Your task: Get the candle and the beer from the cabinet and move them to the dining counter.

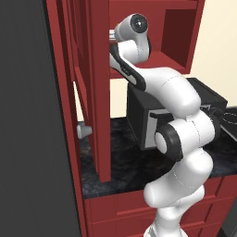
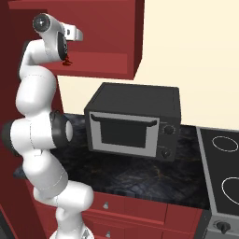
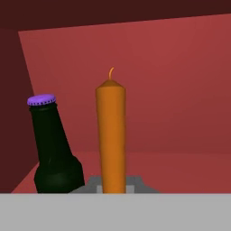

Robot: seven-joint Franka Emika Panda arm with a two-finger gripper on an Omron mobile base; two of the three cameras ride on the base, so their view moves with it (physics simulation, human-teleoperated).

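The orange candle [image 3: 111, 135] stands upright in the middle of the hand view, rising from between my gripper's [image 3: 113, 187] fingertips, which are shut on its lower part. Its foot is hidden. Just left of it stands the dark beer [image 3: 52, 149] with a purple cap, tilted in this view and apart from the candle. Both are on the red shelf inside the cabinet [image 2: 102, 65]. My arm reaches up into the cabinet [image 1: 152, 60], its hand [image 2: 72, 33] at shelf height. The dining counter is out of view.
The cabinet's open door [image 1: 99, 92] hangs just left of my arm. A black microwave [image 2: 135, 123] sits on the black worktop [image 2: 140, 179] below the cabinet, with a stove [image 2: 224, 168] at the right. A tall dark panel [image 1: 28, 139] stands at the far left.
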